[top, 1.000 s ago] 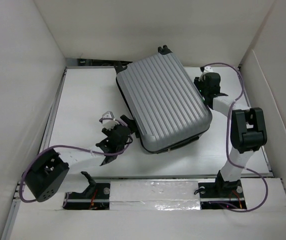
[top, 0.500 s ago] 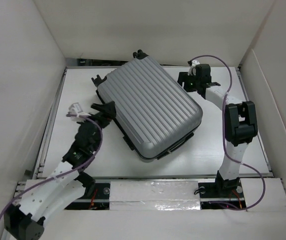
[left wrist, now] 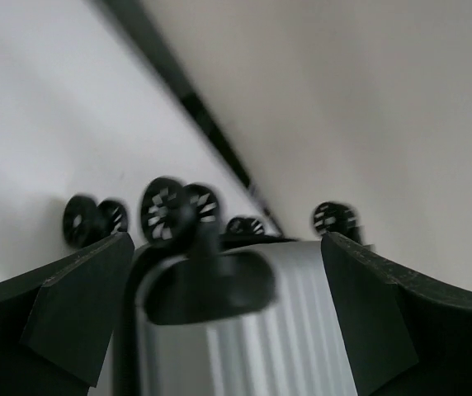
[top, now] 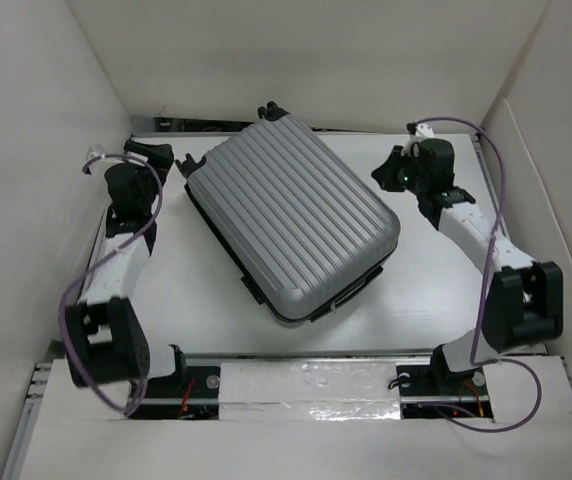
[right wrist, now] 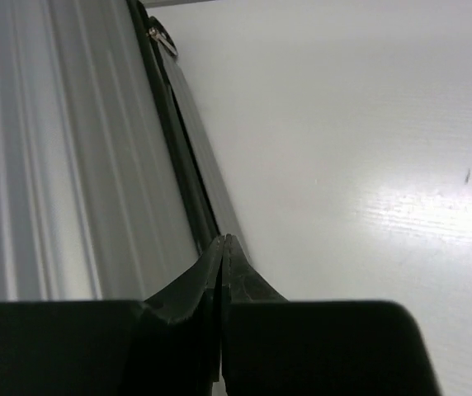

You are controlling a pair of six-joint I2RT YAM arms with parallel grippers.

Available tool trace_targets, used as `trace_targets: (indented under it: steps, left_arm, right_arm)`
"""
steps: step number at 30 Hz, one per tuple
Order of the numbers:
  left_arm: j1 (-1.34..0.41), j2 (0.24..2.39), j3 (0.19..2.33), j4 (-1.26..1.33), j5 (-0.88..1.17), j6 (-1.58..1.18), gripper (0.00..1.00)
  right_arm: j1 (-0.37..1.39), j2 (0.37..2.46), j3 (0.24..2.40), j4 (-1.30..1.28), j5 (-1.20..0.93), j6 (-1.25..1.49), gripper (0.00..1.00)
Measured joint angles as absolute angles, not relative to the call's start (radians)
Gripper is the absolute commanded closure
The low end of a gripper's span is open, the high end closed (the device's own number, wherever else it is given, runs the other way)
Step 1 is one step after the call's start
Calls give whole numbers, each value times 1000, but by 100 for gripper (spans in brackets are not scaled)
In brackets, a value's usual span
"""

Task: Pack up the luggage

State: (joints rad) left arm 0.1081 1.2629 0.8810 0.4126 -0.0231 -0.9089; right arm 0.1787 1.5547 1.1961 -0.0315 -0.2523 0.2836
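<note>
lying flat on the white table [top: 196,290] is the suitcase [top: 291,225], closed, ribbed silver shell facing up, and set on a diagonal across the middle of the surface. its black wheels [left wrist: 168,211] point to the far left corner and its black handle [top: 358,288] faces the near edge. over on the left, the left gripper [top: 158,156] sits at the far left of the table, just beside the wheel end of the case. the left wrist camera shows its two dark fingers [left wrist: 79,305] spread wide apart with nothing held. the wheels and the end of the ribbed shell are framed between them, a little blurred. now to the right side: the right gripper [top: 381,175] hangs close beside the long far-right edge of the suitcase, its arm stretched out over the table from the near right. the right wrist camera shows the fingertips [right wrist: 222,252] pressed together with nothing between them. they point along the dark seam that runs down the side of the shell. whether the tips touch the case, i cannot tell from here. a purple cable [top: 71,310] loops along the left arm, and plain white walls [top: 56,120] box in the table on three sides.
</note>
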Motion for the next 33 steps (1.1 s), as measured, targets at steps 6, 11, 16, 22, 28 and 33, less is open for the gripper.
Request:
trace_targets:
  steps: [6, 11, 16, 22, 28, 33]
  left_arm:
    - [151, 1539, 949, 399, 170, -949, 1]
    - [150, 1629, 1029, 463, 258, -964, 1]
    - [151, 1701, 1073, 525, 317, -995, 1]
    - [147, 1769, 1076, 525, 321, -1022, 1]
    - [144, 1818, 1090, 549, 340, -1049, 8]
    - [142, 1849, 1110, 606, 345, -1083, 34]
  right_arm:
    - [162, 1314, 929, 67, -233, 336, 70]
    - [157, 1197, 808, 134, -229, 351, 62]
    - [159, 1171, 776, 178, -241, 356, 57]
    - [164, 1169, 772, 192, -240, 356, 56]
    - [171, 1156, 764, 197, -237, 355, 56]
    - [174, 1137, 748, 204, -229, 355, 56]
